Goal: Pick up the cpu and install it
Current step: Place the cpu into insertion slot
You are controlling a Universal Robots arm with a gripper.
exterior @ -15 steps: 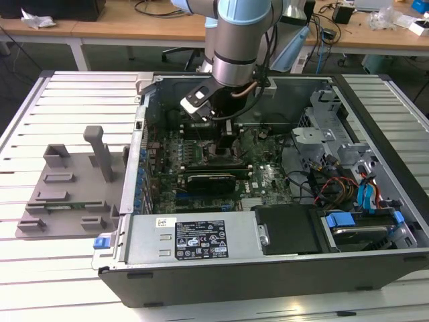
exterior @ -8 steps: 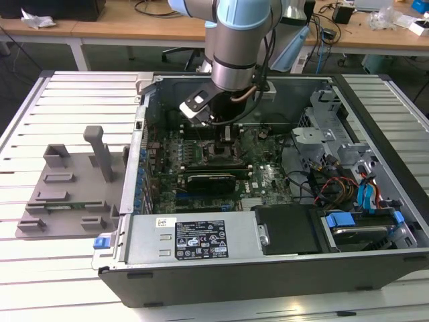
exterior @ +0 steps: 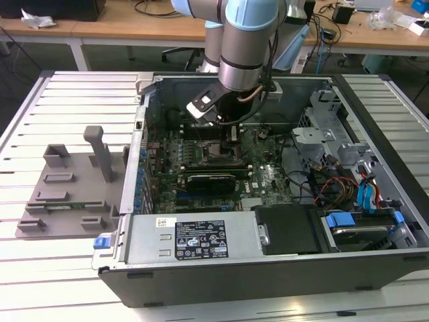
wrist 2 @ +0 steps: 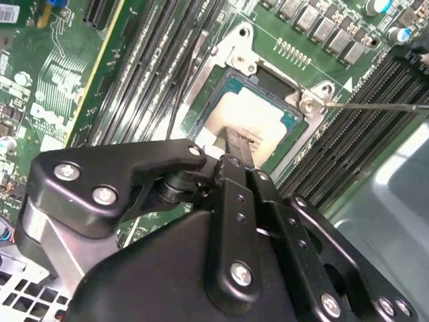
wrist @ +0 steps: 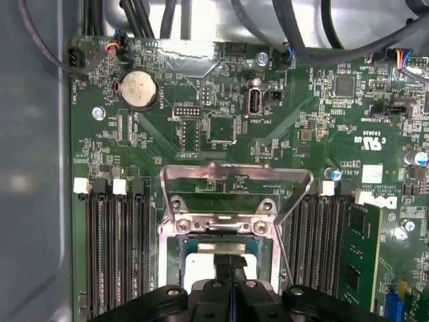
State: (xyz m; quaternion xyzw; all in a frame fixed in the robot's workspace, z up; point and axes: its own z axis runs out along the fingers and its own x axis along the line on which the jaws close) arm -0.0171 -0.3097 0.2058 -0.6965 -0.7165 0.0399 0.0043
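While the cpu (wrist 2: pixel 251 114) lay flat in the motherboard socket (wrist 2: pixel 236 54), lid upward and square edges aligned with it, it looked pale silver with a teal rim; the gripper (wrist 2: pixel 236 142) hung just above, fingers pressed together, gripping nothing.

Slatted white table (exterior: pixel 80 94) has the open PC case (exterior: pixel 221 275) sitting on it, grey tray (exterior: pixel 64 194) just beside, on the exterior view's left.

The cpu (wrist 2: pixel 251 111) lies in the socket (wrist 2: pixel 231 50) (memory slots (wrist 2: pixel 362 114) flank it), under the gripper (wrist 2: pixel 238 144).
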